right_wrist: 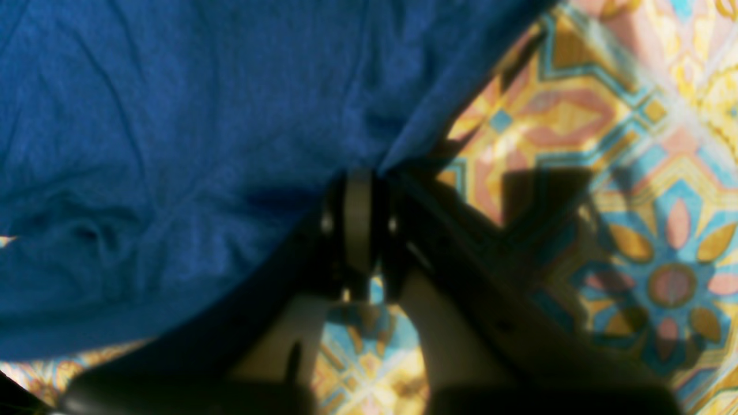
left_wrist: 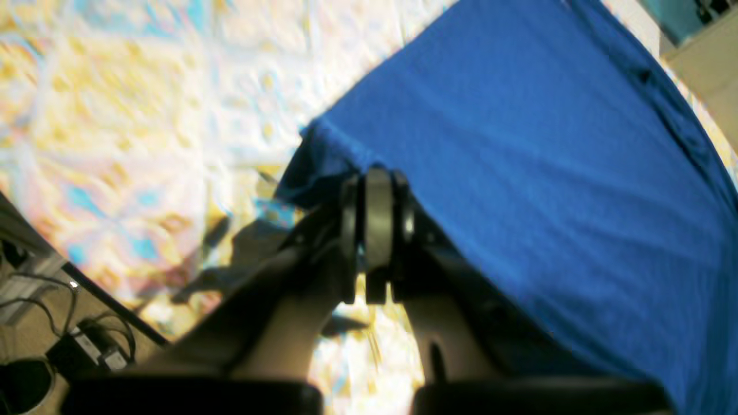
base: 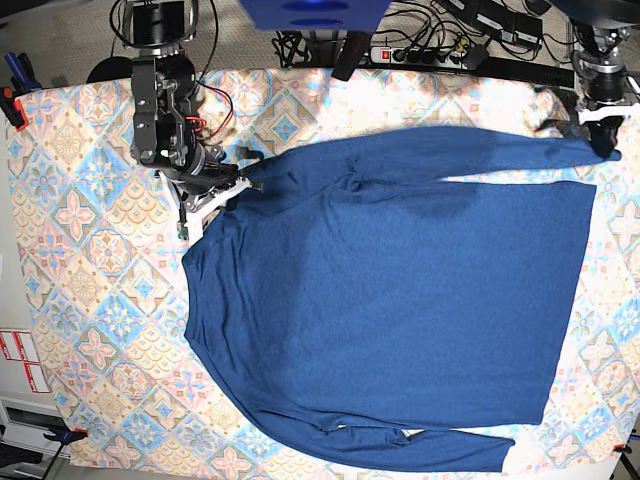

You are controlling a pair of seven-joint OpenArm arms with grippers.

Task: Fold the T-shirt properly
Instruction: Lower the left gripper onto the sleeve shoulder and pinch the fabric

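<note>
Patterned tablecloth (base: 90, 300) lies under the T-shirt (base: 400, 300); we see it navy, spread flat, long axis left-right, neck leftward. Right gripper (base: 245, 184) and left gripper (base: 604, 140) are clamped on its fabric.

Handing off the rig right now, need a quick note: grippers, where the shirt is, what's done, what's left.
Left gripper: shut on the T-shirt, pinching a cloth corner; in the base view it sits at the sleeve end near the table's far right corner.
Right gripper: shut on the T-shirt's edge, at the shoulder end on the base view's left.
Shirt: spread flat on the patterned tablecloth, one sleeve along the top edge, the other along the bottom.
Done: both grips taken on the upper side.
Left: no fold is visible yet; sleeves and body all need folding.
</note>
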